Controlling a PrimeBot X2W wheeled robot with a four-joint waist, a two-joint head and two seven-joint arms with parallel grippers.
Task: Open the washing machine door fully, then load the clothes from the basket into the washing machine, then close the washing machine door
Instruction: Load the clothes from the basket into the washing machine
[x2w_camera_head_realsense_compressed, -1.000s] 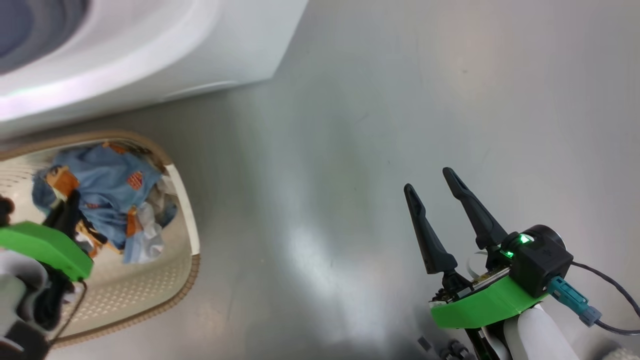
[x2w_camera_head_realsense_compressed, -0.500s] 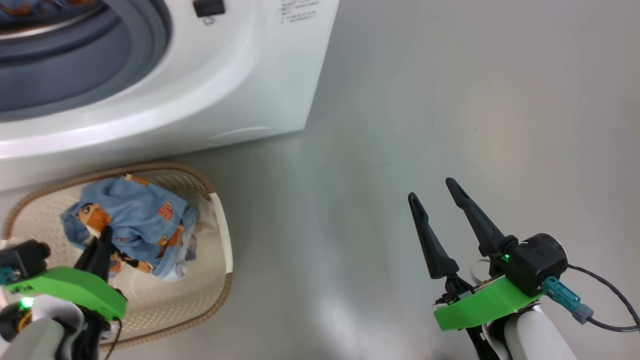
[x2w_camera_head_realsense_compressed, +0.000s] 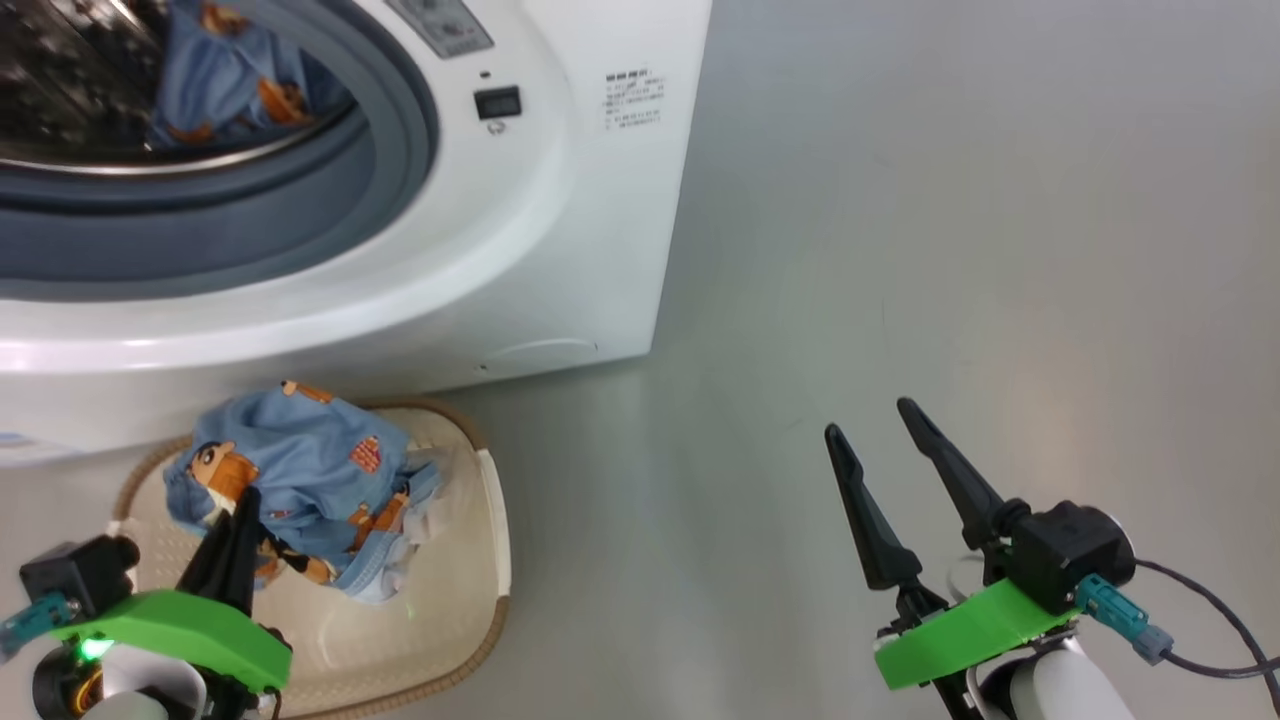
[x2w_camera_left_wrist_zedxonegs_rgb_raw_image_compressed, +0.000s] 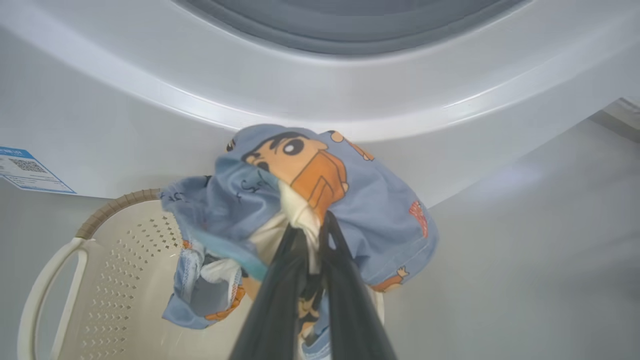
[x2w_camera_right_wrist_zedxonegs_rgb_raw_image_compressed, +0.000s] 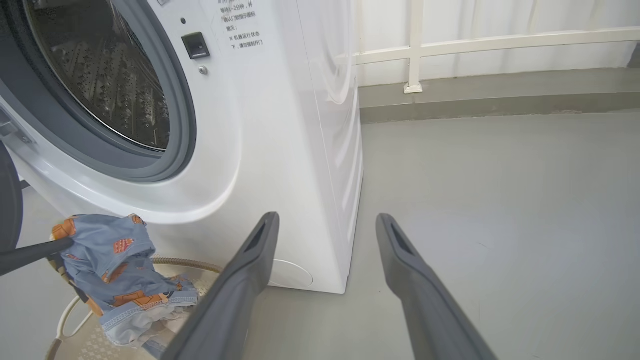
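The washing machine stands with its round opening uncovered, and one light blue garment lies inside the steel drum. A dark curved edge at the left border of the right wrist view looks like the door swung aside. My left gripper is shut on the clothes, a blue bundle with orange cartoon prints that hangs over the basket, just below the machine's front. My right gripper hovers open and holds nothing, over bare floor to the right.
The grey floor stretches to the right of the machine. A white railing and a low kerb close it off behind. A blue label sticker sits low on the machine's front, beside the basket's white handle.
The head camera has tilted up, bringing the drum into view. The left gripper has stayed shut on the clothes and raised the bundle off the basket's bottom. The right gripper has kept open.
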